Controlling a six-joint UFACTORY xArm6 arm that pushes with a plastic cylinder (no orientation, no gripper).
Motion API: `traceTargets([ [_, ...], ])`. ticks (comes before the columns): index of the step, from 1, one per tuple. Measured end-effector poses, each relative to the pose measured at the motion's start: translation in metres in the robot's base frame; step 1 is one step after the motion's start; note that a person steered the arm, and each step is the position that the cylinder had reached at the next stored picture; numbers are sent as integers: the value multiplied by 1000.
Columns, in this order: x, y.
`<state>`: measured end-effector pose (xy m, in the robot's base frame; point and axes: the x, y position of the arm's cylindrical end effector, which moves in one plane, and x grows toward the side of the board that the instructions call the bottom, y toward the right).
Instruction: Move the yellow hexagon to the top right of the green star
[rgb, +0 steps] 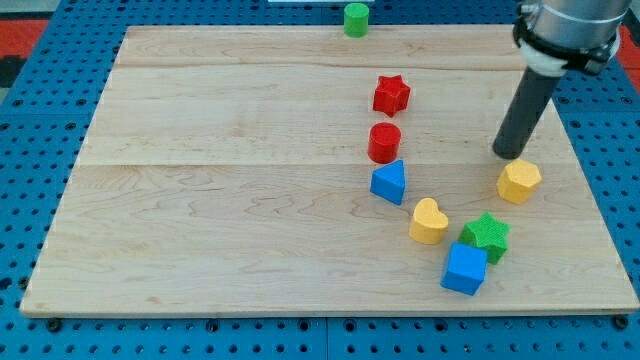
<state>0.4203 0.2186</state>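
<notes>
Camera view, no claw, my tip (506, 154) just above yellow hexagon (519, 182), green star (487, 235) below

Feed's bright & even, light looks diffuse from overhead. Shadows are short & soft: small dark patch under my tip (505, 155), thin ones hugging the yellow hexagon (519, 182), the green star (487, 235) and the blue cube (465, 268). No hard glare on the wooden board (230, 200), just a mild sheen; grain reads fine. Low res, edges a bit soft, esp. the green cylinder (356, 19) at view's top. Slight perspective taper on the board, no obvious motion blur.
</notes>
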Motion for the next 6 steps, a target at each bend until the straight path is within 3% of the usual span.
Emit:
traceTargets([
  [3,62,-12],
  [4,46,-12],
  [5,-20,-31],
  [6,-32,-104],
])
